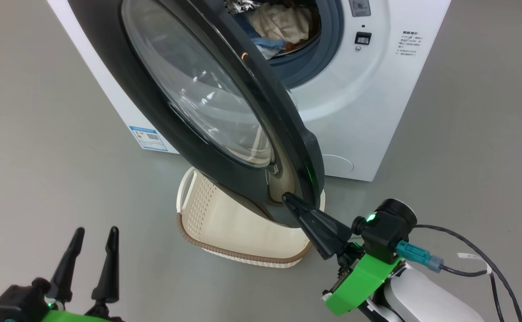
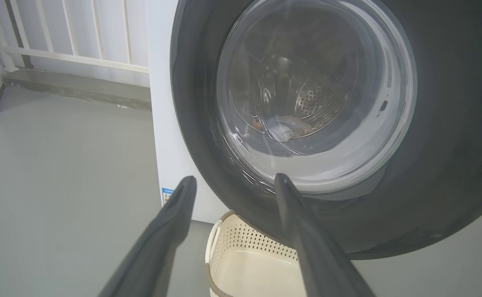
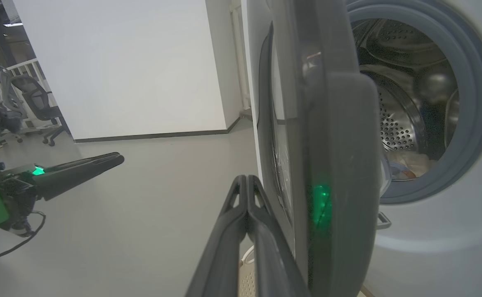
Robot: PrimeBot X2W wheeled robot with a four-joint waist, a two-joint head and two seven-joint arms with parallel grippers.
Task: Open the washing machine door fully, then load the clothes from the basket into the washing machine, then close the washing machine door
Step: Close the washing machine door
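The washing machine (image 1: 368,112) stands with its door (image 1: 162,129) swung partway out, black rim and glass bowl facing me. The clothes (image 1: 283,22) lie inside the drum and also appear through the glass (image 2: 284,128) and past the gasket (image 3: 406,165). Below the door sits the basket (image 1: 243,257), with nothing visible in it. My right gripper (image 1: 288,199) is shut, its tip against the outer face of the door's lower edge (image 3: 340,144). Low at the left my left gripper (image 1: 93,232) is open, holds nothing, and points at the door (image 2: 451,165) above the basket (image 2: 245,243).
Grey floor surrounds the machine. A white railing (image 2: 76,57) runs behind it at the left. An office chair (image 3: 38,103) stands far off by a white wall (image 3: 121,62). A dark cable (image 1: 480,250) trails from my right wrist.
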